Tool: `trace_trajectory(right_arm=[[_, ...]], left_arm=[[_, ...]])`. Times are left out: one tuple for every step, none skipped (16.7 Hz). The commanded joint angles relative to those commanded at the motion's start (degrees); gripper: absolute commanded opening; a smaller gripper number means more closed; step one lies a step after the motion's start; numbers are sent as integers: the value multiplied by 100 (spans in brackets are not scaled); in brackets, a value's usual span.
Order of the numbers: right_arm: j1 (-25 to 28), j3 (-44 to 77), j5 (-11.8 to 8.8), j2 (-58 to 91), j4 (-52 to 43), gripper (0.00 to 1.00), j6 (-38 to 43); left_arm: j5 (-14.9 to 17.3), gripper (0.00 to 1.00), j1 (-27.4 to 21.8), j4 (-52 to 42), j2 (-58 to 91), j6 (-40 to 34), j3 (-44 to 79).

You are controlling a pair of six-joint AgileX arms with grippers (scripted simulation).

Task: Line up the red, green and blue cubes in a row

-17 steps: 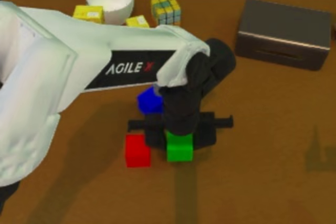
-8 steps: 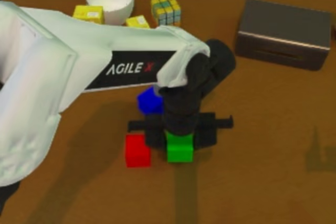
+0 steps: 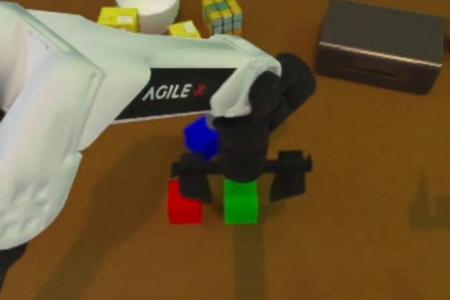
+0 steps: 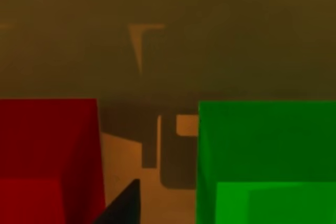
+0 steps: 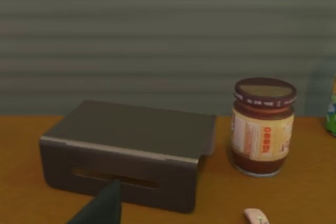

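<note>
The red cube [image 3: 184, 204] and the green cube [image 3: 240, 202] sit side by side on the brown table with a small gap between them. The blue cube [image 3: 202, 137] lies behind them, partly under my left arm. My left gripper [image 3: 239, 186] hovers over the green cube, open, one finger on each side and apart from the cube. In the left wrist view the red cube [image 4: 47, 156] and green cube [image 4: 268, 156] fill the near corners, with one dark fingertip [image 4: 123, 208] between them. My right arm is outside the top view; the right wrist view shows only one dark fingertip [image 5: 105, 203].
At the back stand a white bowl [image 3: 148, 1], two yellow boxes [image 3: 118, 17] [image 3: 184, 29] and a multicoloured puzzle cube [image 3: 222, 13]. A dark grey box [image 3: 380, 46] sits at the back right. A lidded jar [image 5: 262, 127] stands beside that box.
My left gripper's fingers have spread apart and let go of the green cube, which stays next to the red one. The arm has barely moved.
</note>
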Motion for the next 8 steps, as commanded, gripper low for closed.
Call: trace_trajectory(right_arm=[[0, 0, 0, 0, 0, 100, 0], [0, 0, 0, 0, 0, 100, 0], [0, 0, 0, 0, 0, 100, 0], [0, 0, 0, 0, 0, 100, 0], [0, 0, 0, 0, 0, 100, 0], [0, 0, 0, 0, 0, 100, 0], [0, 0, 0, 0, 0, 100, 0], [0, 0, 0, 0, 0, 100, 0]], left_arm=[[0, 100, 0, 0, 0, 0, 0], [0, 100, 0, 0, 0, 0, 0], [0, 100, 0, 0, 0, 0, 0], [0, 100, 0, 0, 0, 0, 0], [0, 100, 0, 0, 0, 0, 0], [0, 100, 3, -1, -4, 0, 1], [1, 100, 4, -20, -7, -4, 21], [4, 100, 5, -98, -31, -12, 96]])
